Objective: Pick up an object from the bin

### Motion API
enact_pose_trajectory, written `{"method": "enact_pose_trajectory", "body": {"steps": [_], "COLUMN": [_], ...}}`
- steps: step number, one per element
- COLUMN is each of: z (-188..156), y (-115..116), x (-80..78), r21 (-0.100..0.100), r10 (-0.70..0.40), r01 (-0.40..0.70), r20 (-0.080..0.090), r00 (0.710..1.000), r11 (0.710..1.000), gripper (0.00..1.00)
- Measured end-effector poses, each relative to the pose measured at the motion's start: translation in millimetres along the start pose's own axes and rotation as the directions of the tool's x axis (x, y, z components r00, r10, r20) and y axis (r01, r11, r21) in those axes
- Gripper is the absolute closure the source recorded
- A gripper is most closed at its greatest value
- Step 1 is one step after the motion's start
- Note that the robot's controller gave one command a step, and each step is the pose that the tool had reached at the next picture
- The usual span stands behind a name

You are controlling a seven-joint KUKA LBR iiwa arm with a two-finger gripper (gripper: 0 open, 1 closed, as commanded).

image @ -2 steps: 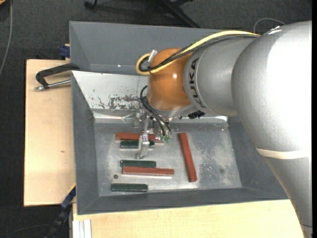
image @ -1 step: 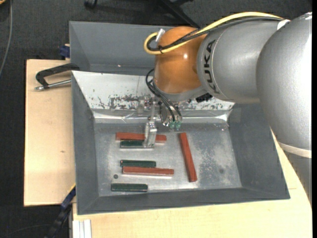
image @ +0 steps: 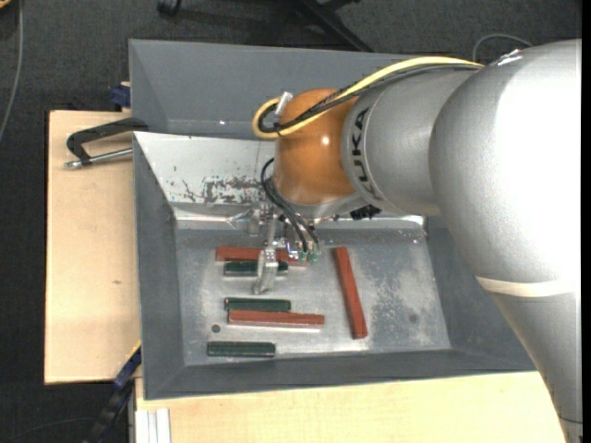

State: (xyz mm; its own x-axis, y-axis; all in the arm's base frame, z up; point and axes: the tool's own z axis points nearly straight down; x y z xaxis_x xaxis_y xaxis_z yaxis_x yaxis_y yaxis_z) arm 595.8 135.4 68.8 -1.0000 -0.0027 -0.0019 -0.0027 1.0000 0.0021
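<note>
My gripper hangs under the orange wrist cover, low over the back left part of the bin floor. It is right above the right end of a red-brown bar and a short dark green bar that lie side by side. Whether it touches them I cannot tell. Just in front of it lie another dark green bar and a longer red-brown bar.
A red-brown bar lies lengthwise to the right of the gripper. A dark green bar rests near the front wall. The arm and its cables cover the bin's back right.
</note>
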Motion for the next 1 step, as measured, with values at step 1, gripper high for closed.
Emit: {"method": "enact_pose_trajectory", "body": {"steps": [1], "z": [17.9], "y": [-2.6], "x": [-4.0], "r21": [-0.002], "r10": [-0.050], "r01": [0.050], "r20": [0.008], "r00": [0.999], "r11": [0.999], "gripper": [0.00]}}
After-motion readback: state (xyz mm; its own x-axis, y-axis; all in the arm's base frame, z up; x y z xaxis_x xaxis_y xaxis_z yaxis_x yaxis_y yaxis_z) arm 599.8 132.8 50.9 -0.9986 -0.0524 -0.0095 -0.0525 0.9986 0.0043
